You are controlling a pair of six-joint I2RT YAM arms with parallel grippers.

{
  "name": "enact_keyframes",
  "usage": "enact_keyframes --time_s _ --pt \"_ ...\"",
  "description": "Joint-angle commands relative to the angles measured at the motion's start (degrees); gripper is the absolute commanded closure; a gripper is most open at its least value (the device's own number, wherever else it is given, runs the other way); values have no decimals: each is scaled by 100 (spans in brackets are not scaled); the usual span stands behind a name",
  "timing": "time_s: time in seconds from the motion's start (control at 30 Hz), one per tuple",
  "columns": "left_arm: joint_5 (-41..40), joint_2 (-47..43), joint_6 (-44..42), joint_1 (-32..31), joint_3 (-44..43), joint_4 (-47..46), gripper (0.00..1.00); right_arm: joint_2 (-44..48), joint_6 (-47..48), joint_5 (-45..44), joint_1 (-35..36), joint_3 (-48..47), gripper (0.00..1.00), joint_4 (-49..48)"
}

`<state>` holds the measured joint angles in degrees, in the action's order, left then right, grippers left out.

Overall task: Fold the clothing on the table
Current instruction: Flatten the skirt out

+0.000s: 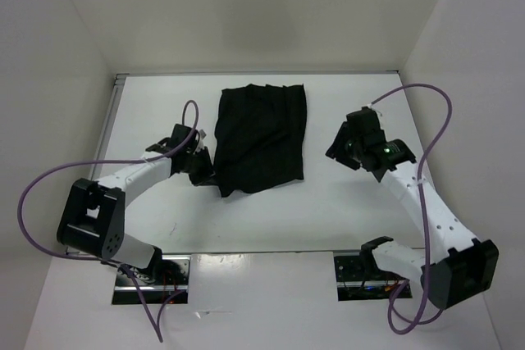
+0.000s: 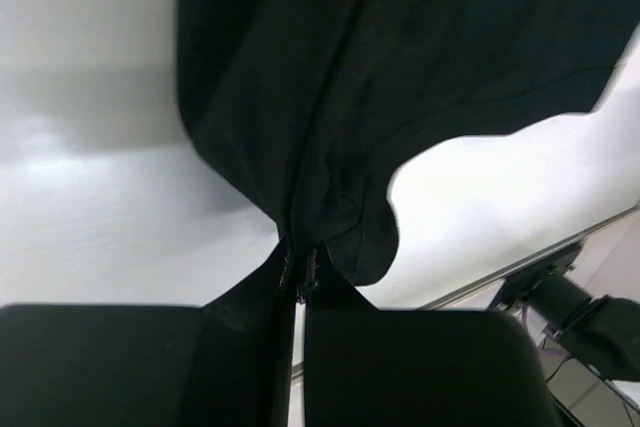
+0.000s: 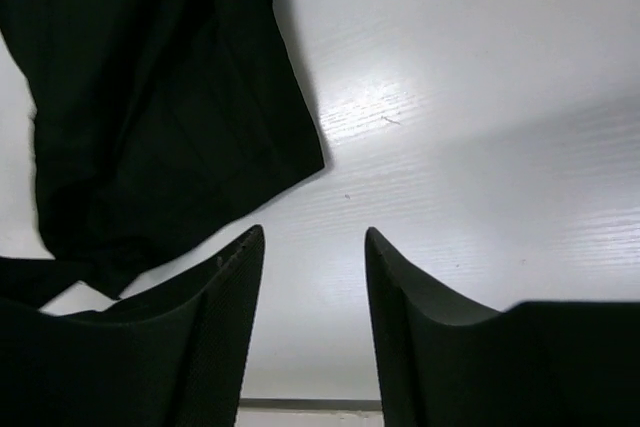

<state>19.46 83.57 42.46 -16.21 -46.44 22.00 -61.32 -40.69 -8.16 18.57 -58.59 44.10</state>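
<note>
Left fingers point(image 2: 180, 367) are pinching a near corner of the black garment point(image 1: 262, 137); right fingers point(image 3: 200, 337) are hovering spread beside it. One-cornered pulling is risking bunching.

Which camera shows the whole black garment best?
Top external view: the garment lies fully in frame on the table. Left wrist view shows only a corner pinched in the left claw; right wrist view shows one corner near the open right claw.

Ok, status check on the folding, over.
Left gripper shut on the clothing at its near-left corner. Right gripper open over bare table, beside it. Clothing lies spread, creased. No obstruction seen.
</note>
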Motion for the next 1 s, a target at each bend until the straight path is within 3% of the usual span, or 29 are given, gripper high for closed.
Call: enact_keyframes --time_s 0.0,0.17,0.5,0.8,0.97 --pt "-197 -210 17 109 -524 -250 100 -432 210 403 260 -127 51 -269" --pt "-399 -341 -203 451 -517 -3 100 -1327 210 403 472 -179 54 -655" --pt "119 -289 -325 566 -155 -310 100 -3155 614 605 639 -934 58 -1324" --pt "181 -289 -431 566 -208 -249 100 -4247 764 825 754 -1427 47 -1500" --pt "181 -341 -431 618 -208 -249 100 -4844 816 948 815 -1427 47 -1632"
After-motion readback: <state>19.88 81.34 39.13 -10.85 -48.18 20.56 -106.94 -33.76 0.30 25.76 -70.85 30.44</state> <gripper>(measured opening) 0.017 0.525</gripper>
